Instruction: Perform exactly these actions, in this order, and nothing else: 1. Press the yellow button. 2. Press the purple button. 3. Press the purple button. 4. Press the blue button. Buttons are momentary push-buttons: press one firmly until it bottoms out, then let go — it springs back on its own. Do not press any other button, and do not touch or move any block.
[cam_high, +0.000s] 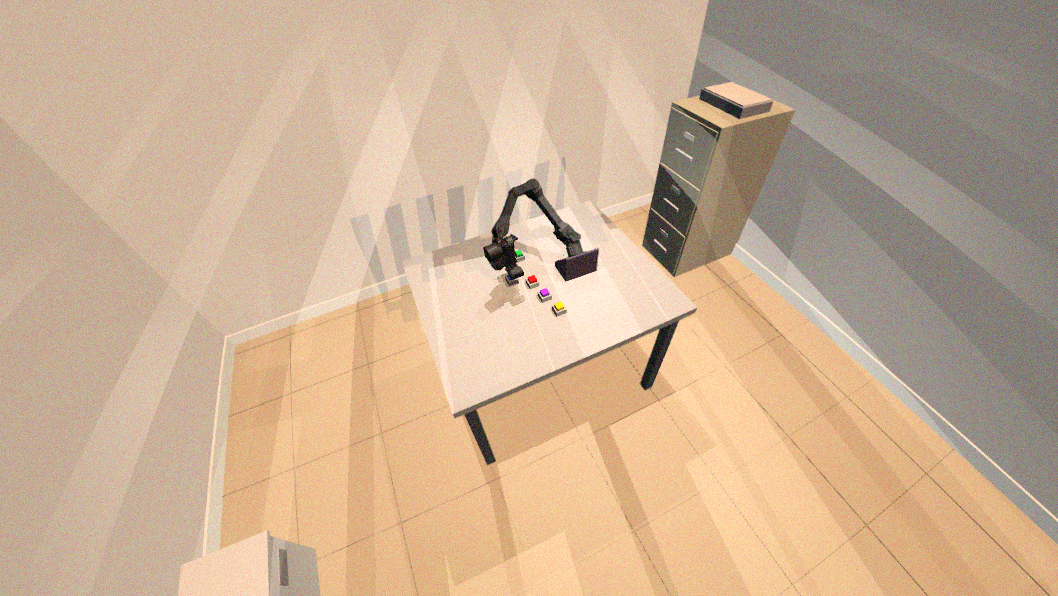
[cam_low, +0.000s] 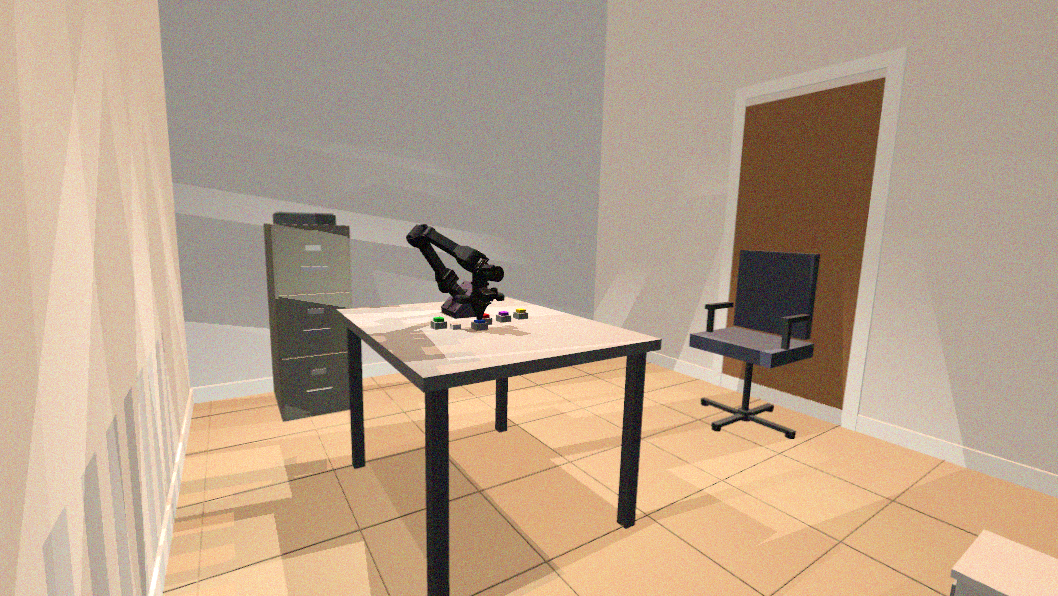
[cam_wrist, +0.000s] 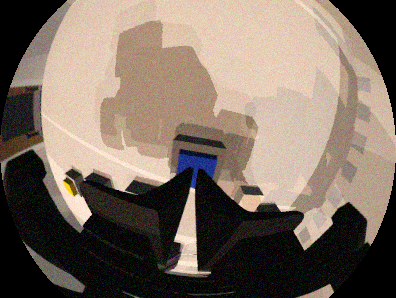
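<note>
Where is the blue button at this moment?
In the top view the blue button sits directly under the shut gripper, left of the red button; the wrist view shows it just beyond the fingertips.

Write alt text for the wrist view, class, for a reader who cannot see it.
The closed black claw points its tips at the blue button directly ahead on the pale table. A yellow button shows at the far left edge, and the arm's blocky shadow lies across the table beyond.

My table (cam_high: 518, 355) carries my base (cam_high: 576, 264) and five small buttons beside it: green (cam_high: 519, 253), blue (cam_wrist: 197, 164), red (cam_high: 531, 280), purple (cam_high: 544, 294), yellow (cam_high: 558, 307) farthest out.
</note>
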